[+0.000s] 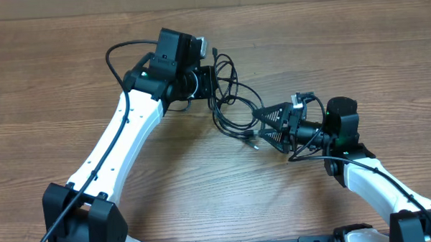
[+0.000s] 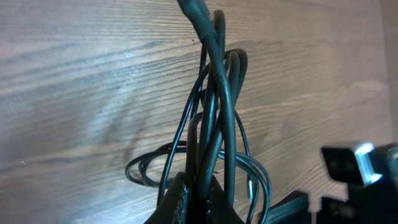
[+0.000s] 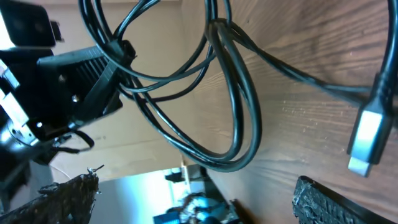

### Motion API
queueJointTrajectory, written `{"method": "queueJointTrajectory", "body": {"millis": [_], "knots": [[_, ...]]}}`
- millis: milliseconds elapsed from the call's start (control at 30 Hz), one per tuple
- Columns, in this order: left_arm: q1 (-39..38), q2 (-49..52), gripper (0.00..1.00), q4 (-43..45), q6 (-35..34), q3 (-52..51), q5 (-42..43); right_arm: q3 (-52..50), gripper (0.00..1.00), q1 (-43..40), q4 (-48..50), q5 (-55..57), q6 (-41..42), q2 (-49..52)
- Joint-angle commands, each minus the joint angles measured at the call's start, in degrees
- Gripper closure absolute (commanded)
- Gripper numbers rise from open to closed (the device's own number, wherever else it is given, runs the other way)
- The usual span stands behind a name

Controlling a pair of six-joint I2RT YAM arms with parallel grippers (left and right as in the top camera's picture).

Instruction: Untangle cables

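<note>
Cables [image 2: 217, 118]: looped bundle held above worktop [image 1: 70, 83], long axis running from left jaws diagonally toward right jaws. Left jaws clamped on strands (left wrist view). Right jaws wide apart, empty; right wrist view shows silver plug [image 3: 367, 137].

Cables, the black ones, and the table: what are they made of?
The cables look like smooth rubber or plastic: slightly shiny and bending in soft loops. The plug end looks like silvery metal, bright and boxy. The table looks like wood, with brown grain streaks, though it could be a printed laminate.
</note>
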Motion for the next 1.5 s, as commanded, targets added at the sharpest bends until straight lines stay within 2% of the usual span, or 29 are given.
{"method": "queueJointTrajectory", "body": {"millis": [0,333,367,400,500,567,733,800,867,967,1000,1033,1400,1433,1467], "knots": [[-0.9,-0.9,0.95,0.4,-7.8,0.5,0.1,-0.1,0.0,-0.2,0.5,0.7,5.2,0.1],[-4.9,-0.9,0.96,1.3,-9.7,0.5,0.3,-0.1,0.01,-0.1,-0.3,4.1,5.3,0.1],[-5.3,-0.9,0.95,1.5,-9.7,0.5,0.3,-0.1,0.04,-0.1,-0.3,4.2,5.3,0.1],[-6.0,-0.9,0.96,1.8,-9.7,0.5,0.3,-0.1,0.13,-0.1,-0.3,4.4,5.2,0.1],[-6.8,-0.9,0.96,1.9,-10.1,0.5,0.3,-0.1,0.3,-0.2,-0.3,4.9,5.2,0.1],[-7.2,-0.9,0.96,1.9,-10.1,0.5,0.3,-0.1,0.34,-0.2,-0.3,5.4,5.2,0.1],[-7.9,-0.9,0.95,1.9,-10.1,0.5,0.5,-0.1,0.36,-0.2,-0.3,6.6,5.2,0.1],[-8.0,-0.9,0.96,1.9,-10.1,0.5,0.8,-0.1,0.42,-0.2,-0.3,6.9,5.2,0.1],[-8.0,-0.9,0.96,1.9,-10.1,0.5,1.4,-0.1,0.55,-0.2,-0.3,7.1,5.2,0.1],[-8.0,-0.9,0.95,1.9,-10.1,0.5,1.4,-0.1,0.79,-0.2,-0.3,7.2,5.2,0.1],[-8.0,-0.9,0.96,1.9,-10.1,0.5,1.4,-0.1,0.92,-0.2,-0.3,7.2,5.2,0.1],[-8.0,-0.9,0.96,1.8,-10.1,0.5,1.4,-0.1,0.96,-0.2,-0.3,7.2,5.2,0.1],[-7.9,-0.9,0.96,0.3,-6.9,0.5,0.8,-0.1,0.96,-0.2,0.3,7.0,5.3,0.1],[-7.9,-0.9,0.92,0.0,-6.3,0.5,0.0,-0.1,0.96,-0.2,1.0,7.0,5.7,0.1],[-7.9,-0.9,0.62,-0.5,-5.6,0.5,-1.2,-0.1,0.96,-0.2,1.6,7.0,6.6,0.1]]}}
